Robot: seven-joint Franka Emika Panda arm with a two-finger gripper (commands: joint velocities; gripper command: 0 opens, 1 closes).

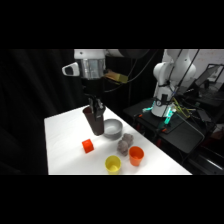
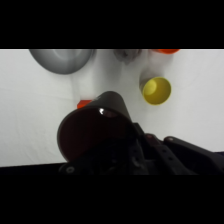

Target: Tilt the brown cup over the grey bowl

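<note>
the brown cup (image 1: 95, 121) hangs in the gripper (image 1: 96, 106), lifted off the white table (image 1: 62, 145) just beside the grey bowl (image 1: 113, 129), on its left in the side view. the fingers are clamped on the cup's rim. in the wrist view the cup (image 2: 95, 127) fills the foreground, its mouth turned toward the camera, with the bowl (image 2: 61, 60) at the top left.

by my reading the pickup is done and the cup is close to the bowl; what is left is carrying it fully over the rim and tipping it. i cannot tell how much it leans yet.

on the table also sit 1 yellow cup (image 1: 113, 164), 1 orange cup (image 1: 136, 155), a small orange block (image 1: 88, 146) and a lumpy grey object (image 1: 124, 144). the room behind is dark, with the arm's base (image 1: 165, 95) at upper right.
</note>
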